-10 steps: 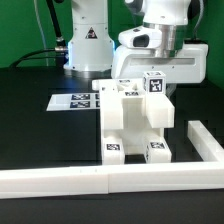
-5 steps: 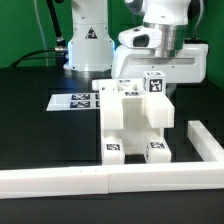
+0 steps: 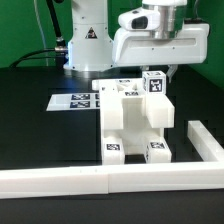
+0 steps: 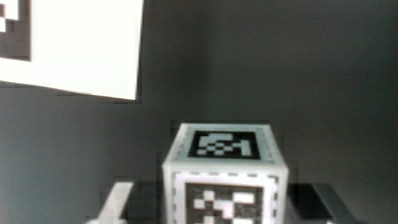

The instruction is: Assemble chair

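1. The chair (image 3: 135,125) stands on the black tabletop (image 3: 35,135), a little toward the exterior view's right. It is a blocky white assembly with two legs at the front, each bearing a black-and-white tag near its foot.
2. At the chair's top, on the exterior view's right, a small tagged cube (image 3: 155,83) sits upright on the piece below it. Tags show on its front and top faces.
3. The hand (image 3: 165,68) hangs just above and slightly to the exterior view's right of that cube, under the arm's white wrist body.
4. In the wrist view another tagged cube (image 4: 226,170) lies straight below the camera, with the grey fingers (image 4: 121,200) showing on either side of it, blurred at the picture's edge.
5. The hand is drawn narrow. Whether a fingertip touches this other cube, or whether the hand holds it, cannot be told.
6. The marker board (image 3: 75,100) lies flat on the tabletop to the exterior view's left of the chair, apart from it. A corner of it also shows in the wrist view.
7. A long white border rail (image 3: 60,180) runs along the near edge, with another stretch turning back at the exterior view's right, close to the chair's front legs but not touching them
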Robot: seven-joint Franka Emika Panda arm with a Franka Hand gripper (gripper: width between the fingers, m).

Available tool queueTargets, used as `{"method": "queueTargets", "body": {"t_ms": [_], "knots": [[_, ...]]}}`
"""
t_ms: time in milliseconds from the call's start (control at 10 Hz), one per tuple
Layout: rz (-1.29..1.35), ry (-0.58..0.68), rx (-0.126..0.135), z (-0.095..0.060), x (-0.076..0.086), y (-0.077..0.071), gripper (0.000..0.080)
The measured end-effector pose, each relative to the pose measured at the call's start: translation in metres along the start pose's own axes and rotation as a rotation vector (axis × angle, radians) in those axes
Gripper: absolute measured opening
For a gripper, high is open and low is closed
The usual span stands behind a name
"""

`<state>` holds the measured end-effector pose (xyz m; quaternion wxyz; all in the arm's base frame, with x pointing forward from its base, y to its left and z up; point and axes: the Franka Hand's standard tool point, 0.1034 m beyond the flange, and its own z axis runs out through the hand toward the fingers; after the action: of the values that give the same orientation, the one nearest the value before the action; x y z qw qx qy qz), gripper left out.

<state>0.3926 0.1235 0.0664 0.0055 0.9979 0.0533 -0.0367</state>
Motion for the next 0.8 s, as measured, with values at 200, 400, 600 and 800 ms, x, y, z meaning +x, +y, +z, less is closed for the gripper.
{"method": "queueTargets", "body": {"t_ms": [200, 400, 600, 800], "knots": [[0.003, -0.012, 0.025, -0.039, 0.003, 0.004, 0.0285], [0.004, 0.016, 0.031, -0.05, 0.009, 0.009, 0.0285], [0.004, 0.014, 0.03, -0.049, 0.009, 0.009, 0.0285], [0.004, 0.014, 0.03, -0.049, 0.01, 0.011, 0.0285]]}}
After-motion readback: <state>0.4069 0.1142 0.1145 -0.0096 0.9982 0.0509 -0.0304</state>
